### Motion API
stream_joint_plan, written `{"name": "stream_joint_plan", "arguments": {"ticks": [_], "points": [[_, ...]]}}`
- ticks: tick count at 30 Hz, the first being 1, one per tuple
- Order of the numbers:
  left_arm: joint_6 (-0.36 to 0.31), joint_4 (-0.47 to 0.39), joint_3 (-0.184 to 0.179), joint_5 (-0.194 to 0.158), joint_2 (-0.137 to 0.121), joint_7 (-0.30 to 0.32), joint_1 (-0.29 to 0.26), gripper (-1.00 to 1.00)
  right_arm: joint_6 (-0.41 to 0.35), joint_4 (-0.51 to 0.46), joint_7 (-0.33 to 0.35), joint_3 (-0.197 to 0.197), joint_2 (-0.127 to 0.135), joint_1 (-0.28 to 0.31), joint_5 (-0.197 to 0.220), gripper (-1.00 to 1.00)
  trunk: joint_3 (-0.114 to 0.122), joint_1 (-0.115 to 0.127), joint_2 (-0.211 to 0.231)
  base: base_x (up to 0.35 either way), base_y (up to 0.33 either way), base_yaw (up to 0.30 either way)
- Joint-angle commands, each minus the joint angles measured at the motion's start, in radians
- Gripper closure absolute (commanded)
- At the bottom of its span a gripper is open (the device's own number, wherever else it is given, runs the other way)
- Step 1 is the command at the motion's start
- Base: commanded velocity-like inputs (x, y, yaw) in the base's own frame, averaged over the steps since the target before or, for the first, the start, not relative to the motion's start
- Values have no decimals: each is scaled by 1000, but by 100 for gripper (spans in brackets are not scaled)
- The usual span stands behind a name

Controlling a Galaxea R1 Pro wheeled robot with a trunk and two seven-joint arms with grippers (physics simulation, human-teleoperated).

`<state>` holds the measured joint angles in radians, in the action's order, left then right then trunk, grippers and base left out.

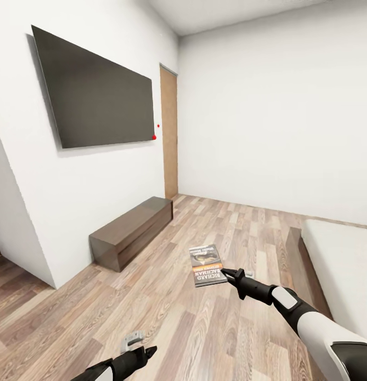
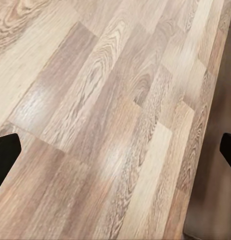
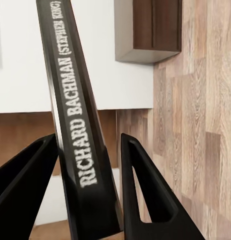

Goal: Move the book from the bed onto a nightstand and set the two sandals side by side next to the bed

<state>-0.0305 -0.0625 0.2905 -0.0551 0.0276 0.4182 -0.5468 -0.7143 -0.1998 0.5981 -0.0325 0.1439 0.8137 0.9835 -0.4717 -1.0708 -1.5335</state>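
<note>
The book [image 1: 207, 265] is being carried in the air over the wooden floor [image 1: 167, 312], held out flat in front of the robot, its cover up and its orange-red name band nearest the right claw [image 1: 232, 275]. In the right wrist view the spine [image 3: 78, 125] is running up between the two black fingers [image 3: 145, 195], which are clamped on the book at its near edge. The bed [image 1: 342, 264] is lying just to the right of that arm, its dark frame edge [image 1: 302, 264] alongside the mattress. The left claw [image 1: 146, 353] is hanging low over bare floor; in the left wrist view its tips are standing well apart with nothing between them.

No nightstand is showing here, so the step in hand looks to be the carry. Because the grip is sitting on one short edge only, the thin paperback is likely to sag or swing; turning the base slowly and keeping the wrist level should be helping. A long TV cabinet [image 1: 131, 231] is standing under the wall screen [image 1: 96, 92]; that one is not the target.
</note>
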Motion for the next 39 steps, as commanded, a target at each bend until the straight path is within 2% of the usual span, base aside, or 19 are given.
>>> {"name": "stream_joint_plan", "arguments": {"ticks": [1,19,39], "points": [[-3,0,1,-6,0,3,0,-100,-4,0,2,-3,0,1,4,100,-1,0,-1,143,112,-187],[-3,0,1,-6,0,3,-1,-100,-4,0,2,-3,0,1,4,100,-1,0,-1,144,107,-186],[-3,0,1,-5,0,3,-1,-100,-4,0,2,-3,0,1,4,100,-1,0,-1,144,12,-187]]}}
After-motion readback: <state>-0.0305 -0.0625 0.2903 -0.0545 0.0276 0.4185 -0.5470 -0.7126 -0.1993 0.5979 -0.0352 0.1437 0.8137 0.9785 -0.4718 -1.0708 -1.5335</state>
